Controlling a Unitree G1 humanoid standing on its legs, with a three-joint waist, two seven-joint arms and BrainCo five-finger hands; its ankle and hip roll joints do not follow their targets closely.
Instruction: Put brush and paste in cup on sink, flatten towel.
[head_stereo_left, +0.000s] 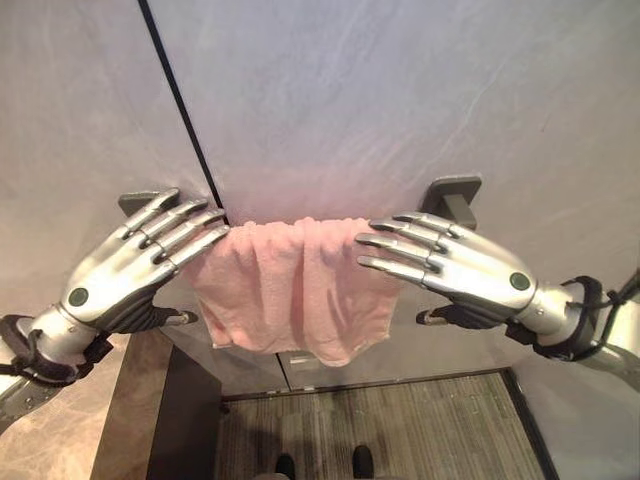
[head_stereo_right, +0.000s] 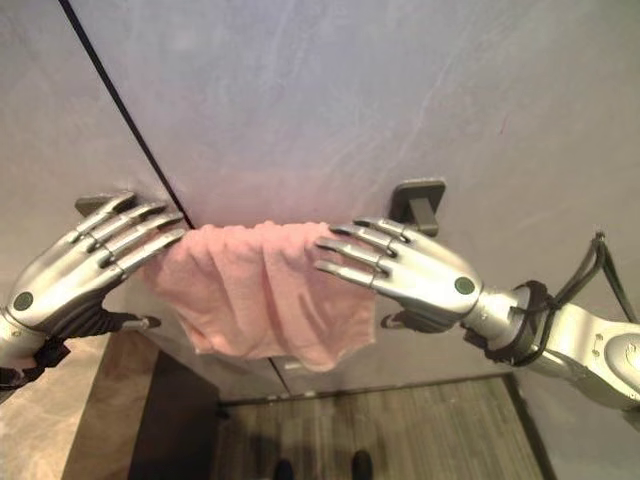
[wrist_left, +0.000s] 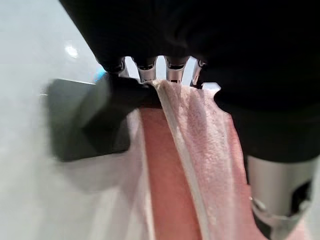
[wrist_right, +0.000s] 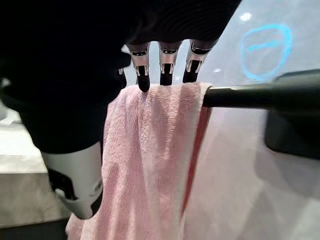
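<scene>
A pink towel (head_stereo_left: 290, 290) hangs bunched in folds over a dark rail on the grey wall, between two dark brackets (head_stereo_left: 455, 195) (head_stereo_left: 140, 200). My left hand (head_stereo_left: 120, 270) lies at the towel's left end, fingers straight and resting on its top edge. At the towel's right end my right hand (head_stereo_left: 470, 270) does the same, with straight fingertips (wrist_right: 167, 65) on the cloth beside the bare rail (wrist_right: 240, 96). Both thumbs hang below, apart from the fingers. In the left wrist view the towel (wrist_left: 200, 150) drapes down past the fingers (wrist_left: 147, 70).
A dark cabinet side (head_stereo_left: 150, 400) and a marble countertop (head_stereo_left: 60, 440) stand at the lower left. Below the towel lies wood-patterned floor (head_stereo_left: 380, 420). A dark seam (head_stereo_left: 180, 100) runs down the wall to the left bracket.
</scene>
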